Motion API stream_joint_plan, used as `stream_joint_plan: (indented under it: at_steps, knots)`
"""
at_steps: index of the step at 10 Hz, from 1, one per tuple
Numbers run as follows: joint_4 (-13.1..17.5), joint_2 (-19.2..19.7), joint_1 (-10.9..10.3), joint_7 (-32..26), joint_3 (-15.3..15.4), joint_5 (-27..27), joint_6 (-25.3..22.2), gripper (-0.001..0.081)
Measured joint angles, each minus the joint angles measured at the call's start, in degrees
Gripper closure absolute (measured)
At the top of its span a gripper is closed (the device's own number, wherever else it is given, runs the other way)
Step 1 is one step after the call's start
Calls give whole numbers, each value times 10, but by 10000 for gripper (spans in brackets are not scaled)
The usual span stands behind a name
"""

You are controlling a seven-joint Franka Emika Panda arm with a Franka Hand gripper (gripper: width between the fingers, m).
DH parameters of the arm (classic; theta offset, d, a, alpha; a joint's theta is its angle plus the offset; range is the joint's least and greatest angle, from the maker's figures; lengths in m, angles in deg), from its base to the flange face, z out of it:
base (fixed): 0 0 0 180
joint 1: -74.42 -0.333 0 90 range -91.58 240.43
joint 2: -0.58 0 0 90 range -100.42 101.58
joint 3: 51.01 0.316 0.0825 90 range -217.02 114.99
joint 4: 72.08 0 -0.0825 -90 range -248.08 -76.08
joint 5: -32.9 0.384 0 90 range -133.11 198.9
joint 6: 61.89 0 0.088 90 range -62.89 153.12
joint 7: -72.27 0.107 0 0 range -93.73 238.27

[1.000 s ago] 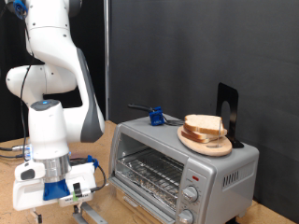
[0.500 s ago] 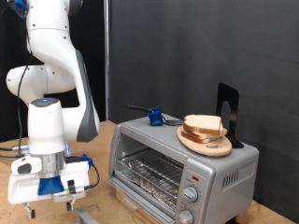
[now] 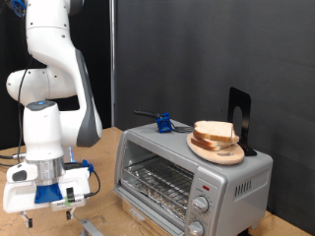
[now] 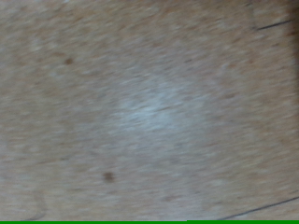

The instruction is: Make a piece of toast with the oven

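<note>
You have one oven [image 3: 187,177], one stack of bread slices [image 3: 215,135] on its roof, a wooden tabletop [image 4: 149,112], black backdrop; claw [image 3: 49,202] low left, fully open.

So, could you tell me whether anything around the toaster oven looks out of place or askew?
Nothing looks spilled or damaged. One oddity: the bread slices sit on a wooden plate on top of the oven, whose rack looks bare. The gripper is low at the exterior view's left, away from both; the wrist view shows only blurred wood.

The exterior view faces the oven [image 3: 192,172] and arm side-on; the wrist view stares closely at blurred wood.
</note>
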Motion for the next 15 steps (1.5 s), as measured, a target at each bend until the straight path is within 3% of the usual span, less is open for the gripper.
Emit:
stream_joint_plan:
  at_steps: [1, 2, 4, 5, 10, 12, 14, 15]
  knots:
    - [10, -21, 61, -116, 78, 118, -60, -2]
    - [20, -55, 88, -228, 106, 212, -141, -2]
    - [27, -122, 107, -350, 99, 268, -306, -2]
    - [27, -150, 109, -367, 92, 277, -357, -2]
    - [17, -282, 122, -281, 71, 270, -440, -2]
    - [18, -331, 138, -254, 55, 230, -497, -2]
    - [26, -374, 158, -216, 46, 156, -567, -2]
    - [26, -395, 165, -191, 49, 131, -578, -2]
